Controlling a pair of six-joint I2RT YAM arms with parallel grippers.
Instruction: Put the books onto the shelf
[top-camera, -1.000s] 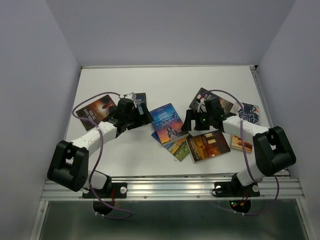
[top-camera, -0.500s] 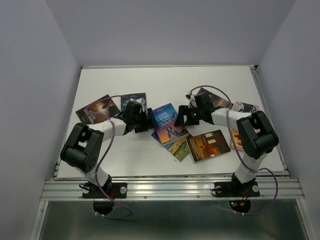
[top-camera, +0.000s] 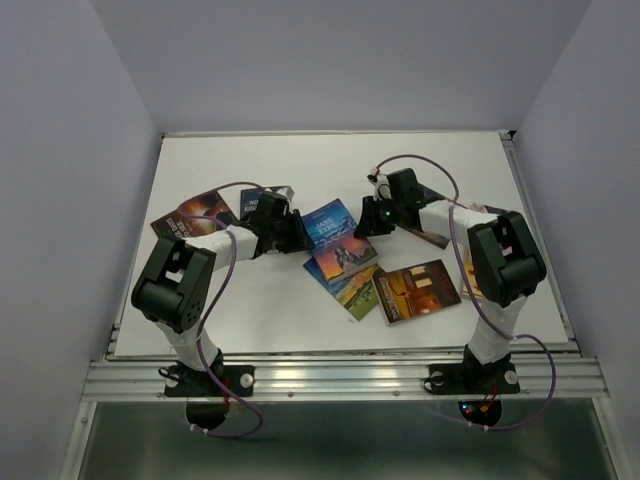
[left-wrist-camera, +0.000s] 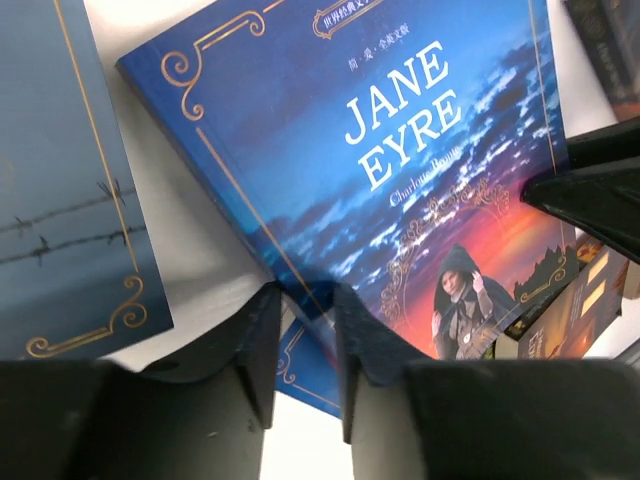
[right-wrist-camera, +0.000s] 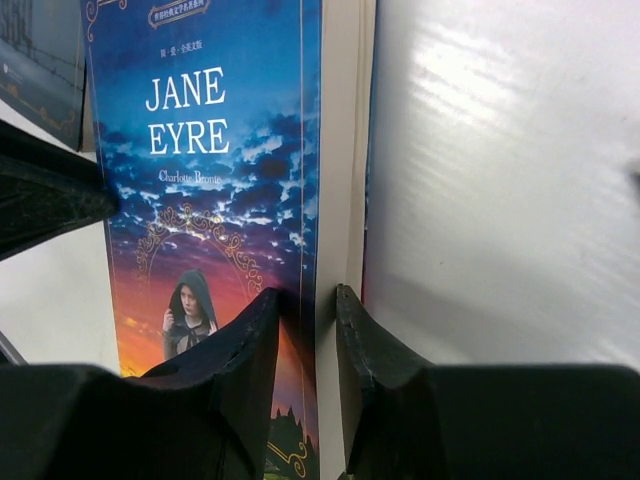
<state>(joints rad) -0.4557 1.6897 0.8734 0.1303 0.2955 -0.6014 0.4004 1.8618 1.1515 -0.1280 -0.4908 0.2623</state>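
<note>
Left wrist view: left gripper (left-wrist-camera: 305, 300) pinches the spine-side edge of the blue Jane Eyre book (left-wrist-camera: 400, 170), fingers tight on either side of the cover, with a dark blue book (left-wrist-camera: 60, 200) just beside it on the white table (top-camera: 300, 160). Right wrist view: right gripper (right-wrist-camera: 308, 300) is clamped across the same book's page edge, on the opposite side. Top view: that book sits mid-table between both arms, overlapping a small landscape-cover book (top-camera: 357, 293), with an orange-brown book (top-camera: 415, 290) near, off to the right.
</note>
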